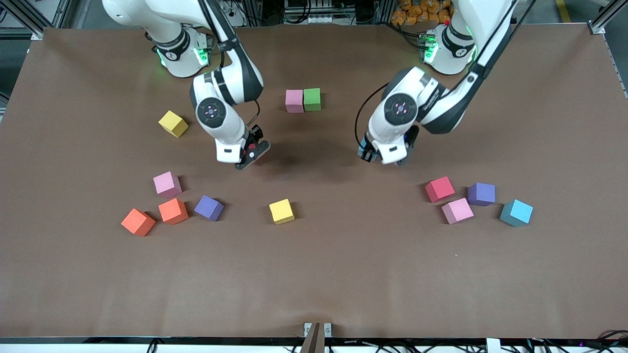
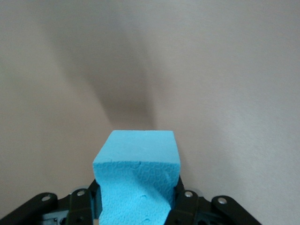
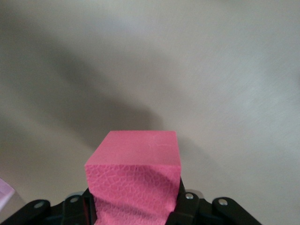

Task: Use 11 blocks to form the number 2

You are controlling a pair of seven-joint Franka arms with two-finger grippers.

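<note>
The left gripper (image 2: 136,206) is clamped on a light blue block (image 2: 138,176), a matte foam cube with a pebbled, dented face, held up over bare brown worktop (image 1: 343,274) near the middle. The right gripper (image 3: 136,208) is clamped on a deep pink block (image 3: 136,180) of the same foam, its face creased, also in the air over bare worktop toward the right arm's end of the middle. Between the two arms and nearer the bases, a pink cube (image 1: 294,100) and a green cube (image 1: 312,99) sit touching side by side, the only joined pieces of the number 2. Loose blocks lie nearer the front camera: a yellow one (image 1: 281,211) in the middle; pink (image 1: 167,185), two orange (image 1: 173,211) and purple (image 1: 209,208) toward the right arm's end, with another yellow (image 1: 173,123) beside that arm; red (image 1: 439,189), pink (image 1: 457,210), purple (image 1: 481,194) and light blue (image 1: 516,213) toward the left arm's end.
</note>
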